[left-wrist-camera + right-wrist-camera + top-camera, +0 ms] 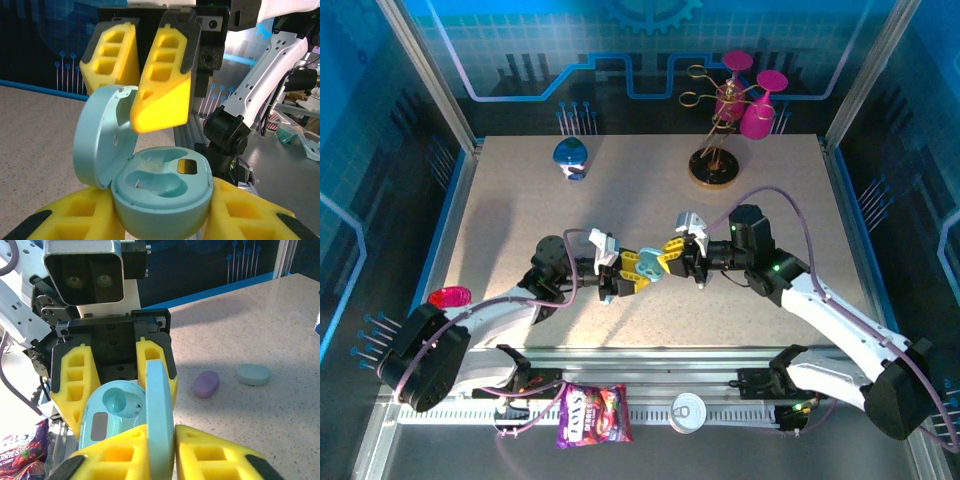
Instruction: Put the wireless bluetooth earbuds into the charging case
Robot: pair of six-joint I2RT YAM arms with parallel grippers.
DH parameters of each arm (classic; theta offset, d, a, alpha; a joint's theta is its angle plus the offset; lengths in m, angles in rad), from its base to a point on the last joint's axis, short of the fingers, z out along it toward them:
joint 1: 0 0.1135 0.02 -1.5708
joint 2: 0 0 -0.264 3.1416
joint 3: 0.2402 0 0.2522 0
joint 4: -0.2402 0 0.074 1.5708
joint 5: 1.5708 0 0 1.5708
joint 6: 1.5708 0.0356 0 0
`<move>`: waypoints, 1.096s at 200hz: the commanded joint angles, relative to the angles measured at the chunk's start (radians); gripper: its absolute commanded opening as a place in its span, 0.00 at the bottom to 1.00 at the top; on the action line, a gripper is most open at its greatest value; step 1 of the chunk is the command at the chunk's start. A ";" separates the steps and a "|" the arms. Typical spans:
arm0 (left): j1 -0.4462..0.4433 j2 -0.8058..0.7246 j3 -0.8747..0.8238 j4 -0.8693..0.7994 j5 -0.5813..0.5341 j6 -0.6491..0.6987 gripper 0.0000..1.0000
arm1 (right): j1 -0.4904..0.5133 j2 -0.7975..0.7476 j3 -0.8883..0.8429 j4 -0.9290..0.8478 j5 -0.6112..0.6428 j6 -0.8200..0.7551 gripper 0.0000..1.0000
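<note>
The left gripper (630, 273) is closed narrow around the base of the open pale blue charging case (161, 199), above the middle of the table (500, 200). The right gripper (671, 257) pinches its raised lid (101, 142). A lilac case (206, 383) and a teal case (253, 374) lie on the table.

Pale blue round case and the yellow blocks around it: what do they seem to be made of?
The pale blue pebble-shaped case looks like hard moulded plastic, matt satin: smooth shell, soft highlights, crisp sockets. The yellow cell-patterned fingers look like printed or moulded plastic, perhaps rubbery; open cells and black strips hint so, softness unclear.
</note>
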 commanded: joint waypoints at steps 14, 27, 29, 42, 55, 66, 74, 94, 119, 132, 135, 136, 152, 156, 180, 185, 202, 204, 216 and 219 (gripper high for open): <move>-0.007 0.011 0.039 0.049 0.042 -0.009 0.25 | 0.005 0.003 0.031 -0.017 -0.002 -0.014 0.05; -0.008 0.013 0.038 0.045 0.034 -0.009 0.25 | 0.006 -0.004 0.031 -0.017 0.004 -0.014 0.00; -0.006 0.012 0.038 0.045 0.032 -0.008 0.25 | 0.006 -0.006 0.031 -0.018 0.005 -0.015 0.00; -0.006 0.014 0.037 0.042 0.018 -0.006 0.28 | 0.007 -0.014 0.031 -0.017 0.013 -0.016 0.00; -0.007 0.019 0.035 0.043 0.001 -0.007 0.37 | 0.012 -0.023 0.031 -0.021 0.035 -0.019 0.00; -0.007 0.022 0.035 0.045 -0.015 -0.009 0.48 | 0.018 -0.032 0.030 -0.026 0.064 -0.024 0.00; -0.007 0.021 0.034 0.048 -0.023 -0.011 0.55 | 0.023 -0.038 0.029 -0.029 0.086 -0.029 0.00; -0.007 0.023 0.033 0.049 -0.041 -0.010 0.60 | 0.036 -0.052 0.021 -0.018 0.130 -0.035 0.00; -0.007 0.026 0.034 0.055 -0.051 -0.010 0.61 | 0.042 -0.063 0.006 0.017 0.146 -0.023 0.00; -0.007 0.029 0.035 0.060 -0.056 -0.017 0.61 | 0.043 -0.063 0.001 0.027 0.153 -0.017 0.00; -0.007 0.029 0.035 0.062 -0.057 -0.018 0.61 | 0.043 -0.064 0.000 0.029 0.155 -0.017 0.00; -0.007 0.028 0.035 0.062 -0.057 -0.018 0.61 | 0.044 -0.063 -0.001 0.030 0.155 -0.017 0.00; -0.006 0.031 0.033 0.067 -0.061 -0.025 0.64 | 0.046 -0.064 -0.006 0.041 0.160 -0.014 0.00; -0.007 0.031 0.034 0.067 -0.063 -0.028 0.64 | 0.046 -0.064 -0.007 0.043 0.162 -0.015 0.00; -0.008 0.034 0.041 0.068 -0.072 -0.051 0.65 | 0.050 -0.069 -0.017 0.058 0.180 -0.014 0.00; -0.008 0.035 0.043 0.069 -0.070 -0.056 0.66 | 0.050 -0.069 -0.018 0.060 0.181 -0.014 0.00; -0.008 0.035 0.042 0.078 -0.071 -0.063 0.65 | 0.052 -0.067 -0.018 0.060 0.182 -0.016 0.00; -0.009 0.034 0.042 0.079 -0.071 -0.064 0.66 | 0.052 -0.067 -0.018 0.060 0.181 -0.017 0.00; -0.009 0.034 0.043 0.081 -0.070 -0.067 0.65 | 0.054 -0.066 -0.017 0.058 0.181 -0.017 0.00; -0.008 0.034 0.042 0.081 -0.069 -0.067 0.64 | 0.056 -0.066 -0.017 0.058 0.181 -0.017 0.00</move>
